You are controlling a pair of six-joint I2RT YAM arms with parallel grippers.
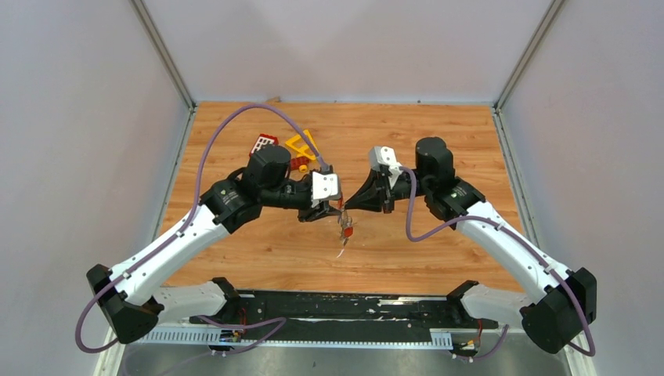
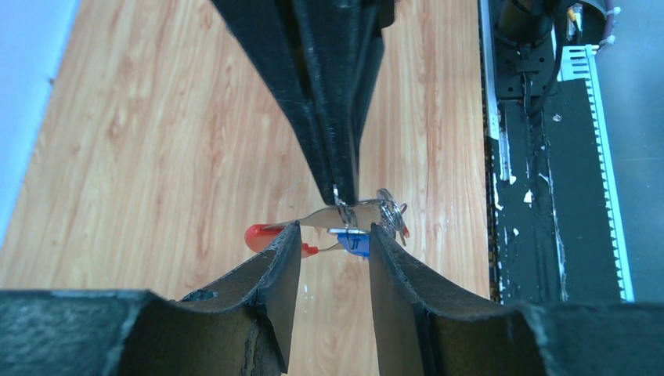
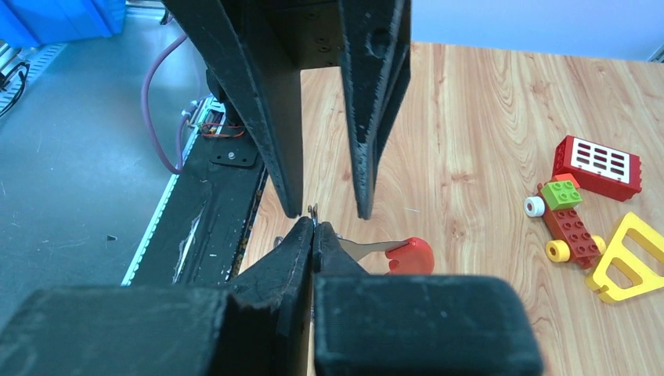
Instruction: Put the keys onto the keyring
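From above, the left gripper [image 1: 330, 207] and the right gripper [image 1: 352, 205] meet tip to tip over the middle of the table [image 1: 456, 133], a little toward its near edge. The keys [image 1: 346, 231] dangle just below them, off the wood, probably so the ring can be worked freely from both sides. The toy blocks [image 1: 266, 145] lie well apart near the far left corner. In the left wrist view, the right gripper comes down as a clenched point, pinching a thin wire loop of the keyring [image 2: 390, 210], whose silver coils bunch just beside its tip. The left gripper's jaws stand apart either side of the blue-headed key [image 2: 354, 241]. Whether they touch it I cannot tell, though they squeeze nothing. The red-headed key [image 2: 262, 235] lies flat, its silver blade running toward the ring and its head poking out past one finger. In the right wrist view, the right jaws are pressed together on that loop, the left fingers hang parted above, and the red head shows beyond. The yellow frame [image 3: 630, 262] sits far off.
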